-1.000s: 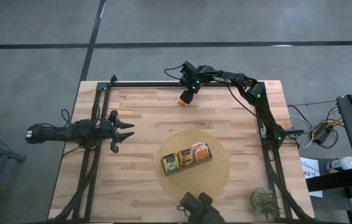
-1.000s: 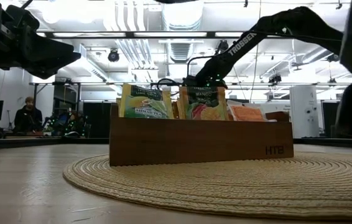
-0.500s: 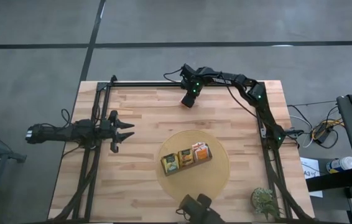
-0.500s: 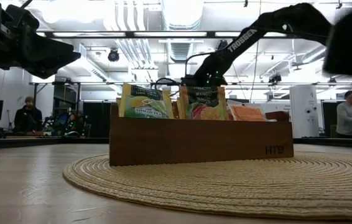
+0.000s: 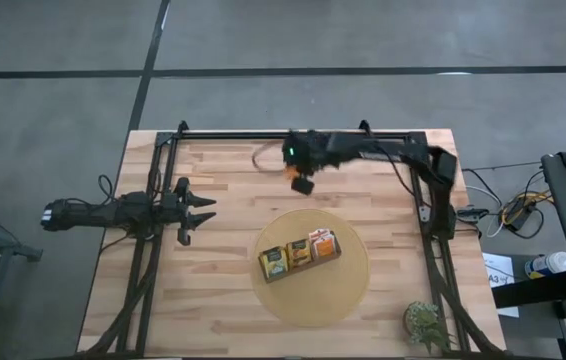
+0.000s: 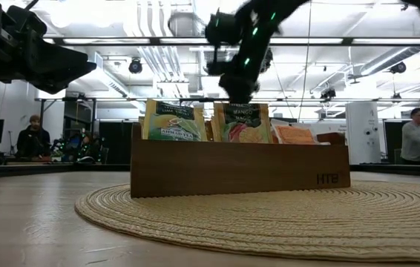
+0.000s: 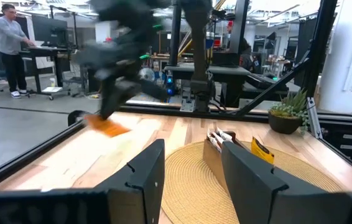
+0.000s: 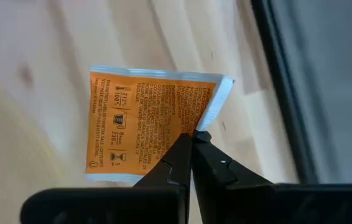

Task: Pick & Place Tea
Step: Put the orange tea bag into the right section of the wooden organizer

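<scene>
High view: right gripper (image 5: pixel 303 184) sits over the far middle of the bench (image 5: pixel 223 300), just beyond the far edge of the round woven mat (image 5: pixel 348 285). Its fingers are clamped on one bright orange sachet (image 8: pixel 148 127); right wrist view shows the two dark fingertips (image 8: pixel 188 149) pinched together on the sachet's edge, sachet flat-faced to the camera, white borders and dark print visible, wooden bench surface behind it. From above the sachet is mostly hidden under the gripper.

Left gripper (image 5: pixel 201 212) hangs at the left side of the bench, fingers spread, nothing between them; well apart from the mat. Left wrist view: both dark fingers (image 7: pixel 148 174) apart, mat and tray ahead of them, an orange sachet blur at the right arm's tip farther off.

Wooden tray (image 5: pixel 301 262) stands on the middle of the mat. Three compartments hold upright sachets: dark green-and-yellow sachets (image 6: pixel 173 121) left, yellow-orange sachets (image 6: pixel 241 123) middle, orange sachets (image 6: pixel 294 134) right.

Low view: people stand in the room behind; small potted plant (image 5: pixel 425 322) at the near right corner of the bench
</scene>
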Tool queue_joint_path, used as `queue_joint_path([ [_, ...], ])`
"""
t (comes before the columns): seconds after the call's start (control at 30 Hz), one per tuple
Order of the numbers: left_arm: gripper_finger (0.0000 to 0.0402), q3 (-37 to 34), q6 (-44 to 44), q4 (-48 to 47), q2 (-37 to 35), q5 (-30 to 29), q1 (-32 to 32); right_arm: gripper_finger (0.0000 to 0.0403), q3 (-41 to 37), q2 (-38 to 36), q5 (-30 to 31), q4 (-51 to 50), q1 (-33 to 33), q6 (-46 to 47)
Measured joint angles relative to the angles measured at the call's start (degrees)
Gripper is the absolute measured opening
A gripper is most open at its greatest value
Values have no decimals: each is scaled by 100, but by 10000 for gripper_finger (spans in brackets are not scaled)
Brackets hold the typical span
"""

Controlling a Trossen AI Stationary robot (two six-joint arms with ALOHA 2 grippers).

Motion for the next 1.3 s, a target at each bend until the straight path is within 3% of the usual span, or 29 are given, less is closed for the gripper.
queue_joint_path([
  [0.23, 153, 0, 2, 0, 0, 1, 2, 8, -1051, -1407, 1867, -5, 1557, 463],
  [0.53, 153, 0, 0, -1, 1, 0, 2, 8, -2017, -2424, 2961, -12, 3402, 751],
  [0.9, 153, 0, 0, 9, 8, 0, 1, 8, -2130, -1722, 3311, -447, 4692, 1299],
  [1.3, 153, -1, 0, 17, 8, -4, 1, 8, -1750, -798, 3390, -1068, 4972, 1891],
])
